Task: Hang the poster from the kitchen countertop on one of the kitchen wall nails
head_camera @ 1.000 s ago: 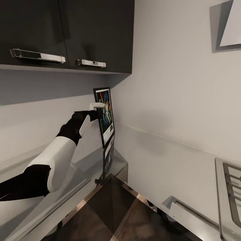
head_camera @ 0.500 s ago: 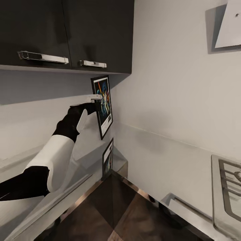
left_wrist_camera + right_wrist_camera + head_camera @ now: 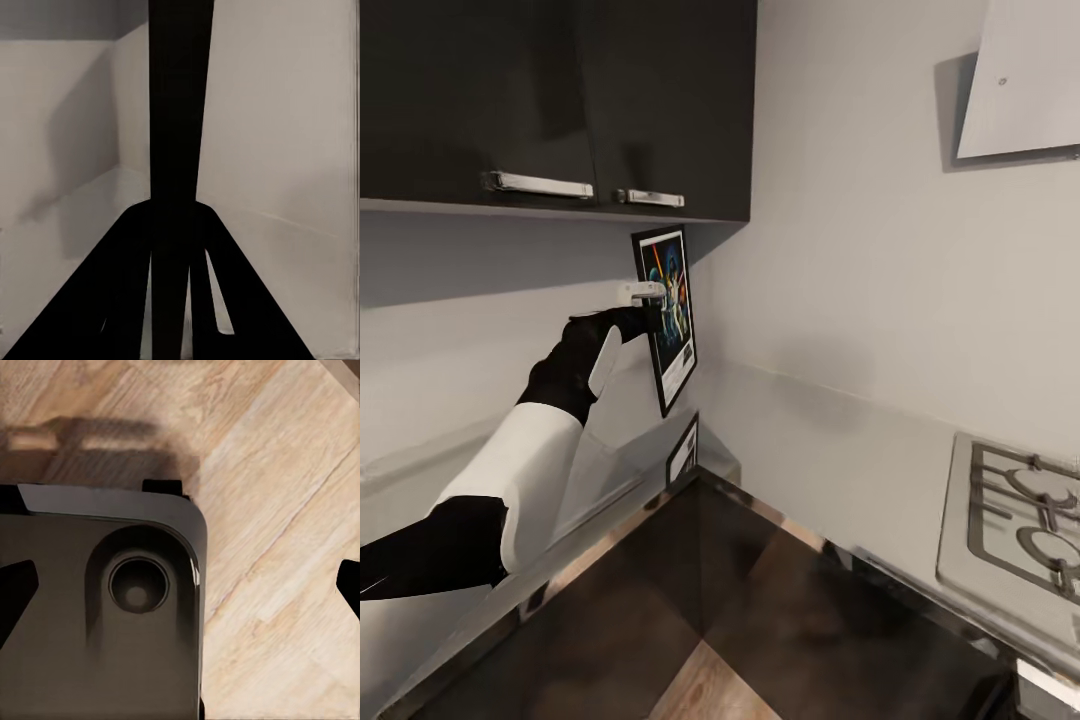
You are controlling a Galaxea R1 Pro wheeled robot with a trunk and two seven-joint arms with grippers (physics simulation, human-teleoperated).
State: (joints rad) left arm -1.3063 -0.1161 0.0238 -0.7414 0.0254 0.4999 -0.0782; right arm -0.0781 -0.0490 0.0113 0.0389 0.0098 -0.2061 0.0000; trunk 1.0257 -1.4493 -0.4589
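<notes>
Holding the poster (image 3: 667, 318) clear of the kitchen counter (image 3: 830, 480), up in the corner just beneath the dark wall cabinets (image 3: 560, 100). Left pincer (image 3: 650, 305) closed on the frame's near edge, roughly halfway up, presumably so the picture hangs upright and its top stays free to meet a nail. Seen edge-on from the left wrist as a dark vertical strip (image 3: 180, 112) rising between the black fingers (image 3: 127, 300), with pale wall on both sides. Printed face turned outward toward the room, back toward the left-hand wall, which fits a hanging approach. Lower corner well above the glossy worktop, where a reflection (image 3: 683, 455) lies directly below.

No nail discernible on either wall near the frame; too small to tell, so the target spot stays uncertain. Judged stage: lift done, carry or alignment toward the wall under way, hanging not yet done.

Right pincer's fingertips (image 3: 19, 592) visible as dark tips at the edges of the right wrist view, set wide apart and gripping nothing, aimed down at the wooden floor (image 3: 285, 510) beside the robot's dark base (image 3: 97, 615). Steel gas hob (image 3: 1020, 530) at the right, well apart from the action.
</notes>
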